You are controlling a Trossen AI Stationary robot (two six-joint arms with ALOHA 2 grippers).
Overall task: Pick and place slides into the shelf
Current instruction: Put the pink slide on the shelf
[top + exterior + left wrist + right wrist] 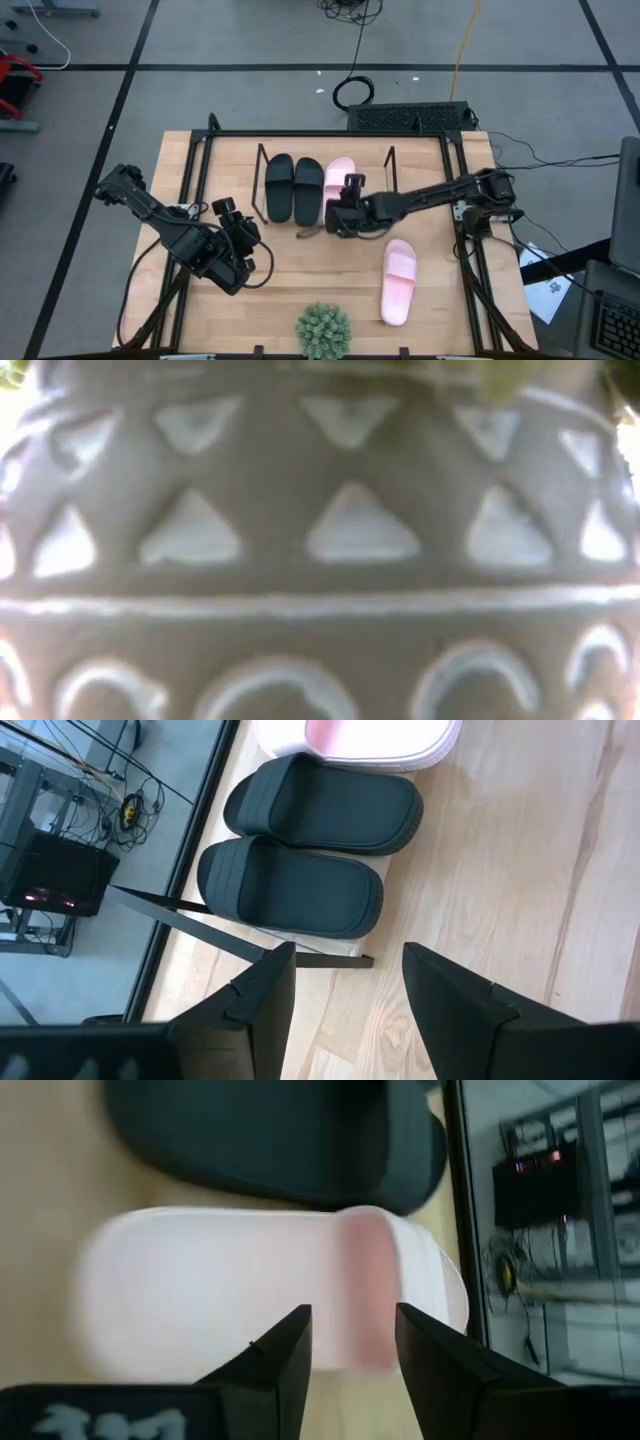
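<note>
- Your shelf sits at the table's far middle, with two black slides and one pink slide on it.
- Right gripper hovers over that pink slide, fingers apart, holding nothing.
- Left gripper waits beside the shelf, fingers spread.
- Other pink slide lies on the table near the plant.

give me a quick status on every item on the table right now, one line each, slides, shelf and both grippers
Black slides: both on the shelf, side by side.
Pink slide on shelf: beside the black pair.
Other pink slide: flat on the table, off the shelf.
Shelf: holds three slides.
Right gripper: open, over the shelved pink slide.
Left gripper: open, empty.
</note>
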